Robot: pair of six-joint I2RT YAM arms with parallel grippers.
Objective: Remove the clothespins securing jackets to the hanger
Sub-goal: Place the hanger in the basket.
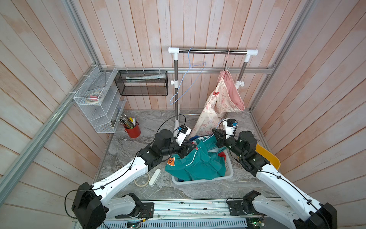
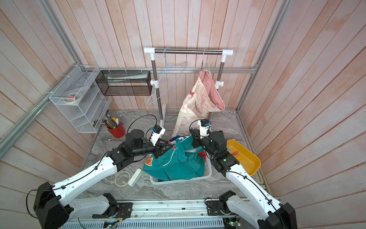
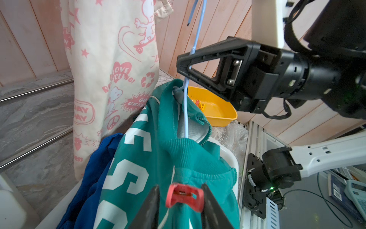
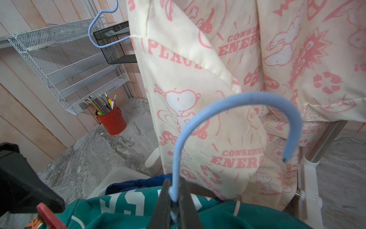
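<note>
Left tool [image 3: 180,186] narrow, flanking clothespin [image 3: 185,196] on teal jacket [image 3: 188,154], contact unclear; right tool [image 4: 175,180] clamps blue hanger [image 4: 247,96], shoulders hidden.

We saw the teal jacket [image 3: 166,125] lettered white, the cream jacket [image 3: 111,49] printed pink, a red clothespin [image 3: 184,195], a blue hanger [image 4: 237,99].

Three jackets [image 3: 158,138], three hangers [image 4: 237,96], one tray [image 2: 250,159]

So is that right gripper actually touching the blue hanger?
Touching. The right wrist view shows the blue hanger pinched at its neck between the shut jaws of the right gripper.
</note>
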